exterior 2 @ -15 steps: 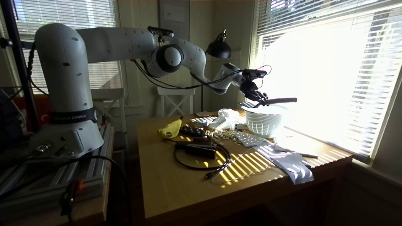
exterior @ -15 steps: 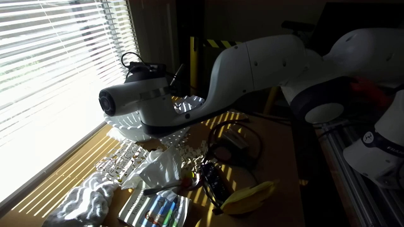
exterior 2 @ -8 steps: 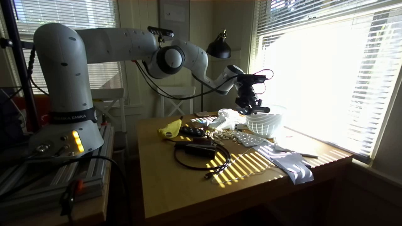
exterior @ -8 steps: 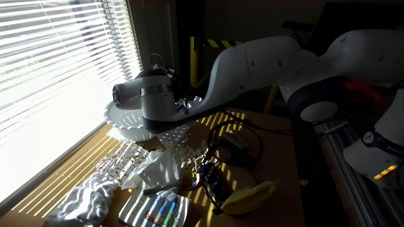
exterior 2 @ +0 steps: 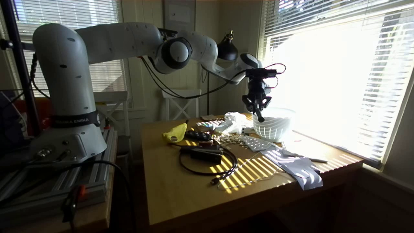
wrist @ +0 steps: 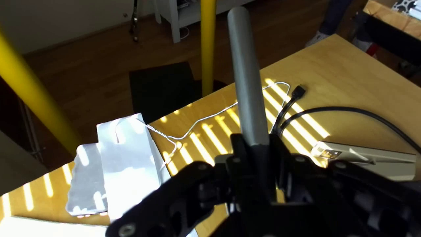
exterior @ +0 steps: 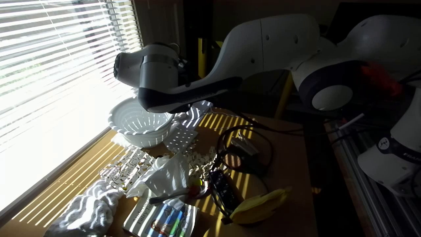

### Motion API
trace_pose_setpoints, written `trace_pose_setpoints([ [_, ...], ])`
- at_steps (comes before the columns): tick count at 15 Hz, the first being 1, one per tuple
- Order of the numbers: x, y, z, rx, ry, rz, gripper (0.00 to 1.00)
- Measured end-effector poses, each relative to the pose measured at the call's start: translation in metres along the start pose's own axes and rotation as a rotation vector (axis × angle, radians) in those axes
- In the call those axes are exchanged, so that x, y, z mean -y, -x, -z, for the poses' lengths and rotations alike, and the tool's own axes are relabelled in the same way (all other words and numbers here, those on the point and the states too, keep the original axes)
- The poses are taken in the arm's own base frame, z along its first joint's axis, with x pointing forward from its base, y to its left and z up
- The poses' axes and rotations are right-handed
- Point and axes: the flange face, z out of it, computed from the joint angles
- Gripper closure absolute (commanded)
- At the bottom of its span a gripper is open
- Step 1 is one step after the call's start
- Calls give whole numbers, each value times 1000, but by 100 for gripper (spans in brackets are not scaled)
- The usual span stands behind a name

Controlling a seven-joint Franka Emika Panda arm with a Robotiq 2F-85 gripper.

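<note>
My gripper (wrist: 255, 141) is shut on a dark grey rod-like handle (wrist: 248, 75). In the wrist view the handle runs up and away from between the fingers; its other end is hidden by the gripper. In an exterior view the gripper (exterior 2: 257, 105) points down, and the handle's end (exterior 2: 260, 117) sticks out below it towards the camera. The gripper is in front of and above a white slotted bowl (exterior 2: 273, 127), apart from the table. The bowl also shows in an exterior view (exterior: 146, 138), where the arm hides the gripper.
Grey-white sheets (exterior 2: 292, 166), a looped black cable (exterior 2: 186, 165), a yellow banana-like object (exterior 2: 175, 133) and scattered small pieces (exterior: 131, 168) lie on the table. A book (exterior: 161, 215), white plastic (exterior: 171, 176) and a striped cloth (exterior: 88, 210) lie near the window. A pale device (wrist: 365, 159) shows in the wrist view.
The gripper has swung from a tilted pose over the bowl to pointing down, then risen. The handle has turned from pointing at the window towards the camera. The bowl is less covered.
</note>
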Motion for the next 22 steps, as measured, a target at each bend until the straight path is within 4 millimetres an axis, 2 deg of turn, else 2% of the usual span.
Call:
trace_pose_setpoints([
  [3,-4,21,3,14,-30,-160,94],
  [7,2,34,5,79,-59,-370,94],
  [8,5,36,5,99,-65,-421,75],
  [9,7,37,5,120,-72,-466,51],
  [11,13,42,8,159,-84,-516,47],
  [15,24,56,27,188,-70,-540,19],
  [17,28,55,33,192,-61,-535,5],
  [18,30,53,34,196,-57,-529,1],
  [20,33,47,34,197,-52,-484,0],
  [21,31,41,36,172,-30,-445,3],
  [22,28,35,40,137,-1,-407,0],
])
